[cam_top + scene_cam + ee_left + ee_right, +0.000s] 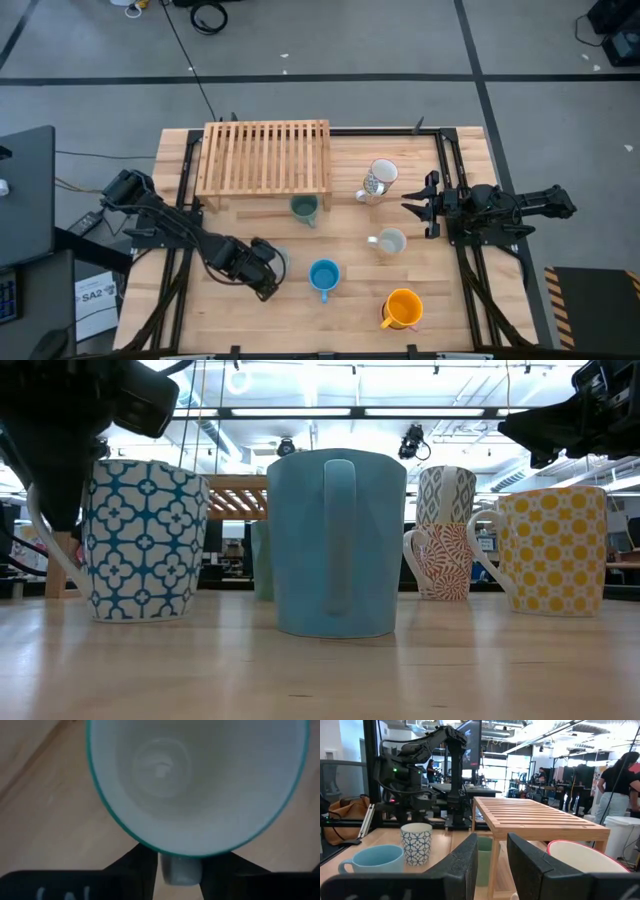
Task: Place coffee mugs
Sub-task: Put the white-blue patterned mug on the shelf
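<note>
My left gripper (268, 268) is closing on a white mug with a blue flower pattern (145, 540), which stands upright on the table near its left front. The left wrist view looks down into this mug (200, 775). My right gripper (412, 207) is open and hovers by the table's right side, touching nothing. It faces the slatted rack (535, 817). A plain blue mug (323, 275), a yellow-orange mug (402, 308), a red-patterned mug (388, 242), a grey-patterned mug (380, 180) and a green mug (304, 208) stand on the table. My left gripper has the patterned mug's handle (181, 870) between its two fingers (135, 870), not yet pinched. The fingers come from above, pointing down, on the mug's left side (45, 555). The mug stands upright with its base on the table.
The wooden slatted rack (265, 155) stands at the table's far left, and the green mug sits at its near right corner. Metal rails (450, 160) run along both sides of the table. People stand in the room beyond (615, 785).
</note>
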Tool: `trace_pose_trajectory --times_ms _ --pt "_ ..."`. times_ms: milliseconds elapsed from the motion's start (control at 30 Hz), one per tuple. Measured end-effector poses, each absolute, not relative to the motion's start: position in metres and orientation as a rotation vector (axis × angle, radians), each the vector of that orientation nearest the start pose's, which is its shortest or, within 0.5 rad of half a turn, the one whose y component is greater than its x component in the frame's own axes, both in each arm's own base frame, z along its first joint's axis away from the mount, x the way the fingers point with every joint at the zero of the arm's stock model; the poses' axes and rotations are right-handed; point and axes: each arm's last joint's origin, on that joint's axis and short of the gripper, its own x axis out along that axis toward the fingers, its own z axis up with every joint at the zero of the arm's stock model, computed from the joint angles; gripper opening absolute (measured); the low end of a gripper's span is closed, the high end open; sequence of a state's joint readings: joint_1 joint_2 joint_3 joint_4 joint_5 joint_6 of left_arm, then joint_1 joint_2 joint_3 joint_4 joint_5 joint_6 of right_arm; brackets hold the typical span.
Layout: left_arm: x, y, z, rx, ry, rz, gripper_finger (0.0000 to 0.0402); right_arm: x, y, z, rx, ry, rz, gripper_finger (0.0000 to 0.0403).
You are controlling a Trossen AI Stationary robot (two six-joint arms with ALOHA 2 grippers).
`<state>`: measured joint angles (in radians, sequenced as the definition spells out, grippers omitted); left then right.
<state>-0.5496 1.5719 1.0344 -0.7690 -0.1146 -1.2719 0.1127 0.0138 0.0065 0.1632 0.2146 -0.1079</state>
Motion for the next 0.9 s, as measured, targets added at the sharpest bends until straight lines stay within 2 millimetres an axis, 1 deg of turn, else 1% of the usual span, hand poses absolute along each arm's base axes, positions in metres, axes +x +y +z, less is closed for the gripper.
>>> trace_pose_trajectory --times_ms 400,667,900 --pt "0.2430 -0.1436 0.1997 -0.633 1.261 0.478 0.0070 0.0964 0.0047 0.1803 -0.082 -0.148 -0.110 0.0110" --pt "0.2422 -0.1431 0.1996 -0.625 1.268 0.484 0.0076 0.0964 0.0047 0.1803 -0.082 -0.149 -0.110 0.0110" --pt "0.2401 -0.1413 0.2016 -0.624 1.278 0.492 0.0068 0.0964 0.0047 0.1803 -0.082 -0.148 -0.110 0.0110"
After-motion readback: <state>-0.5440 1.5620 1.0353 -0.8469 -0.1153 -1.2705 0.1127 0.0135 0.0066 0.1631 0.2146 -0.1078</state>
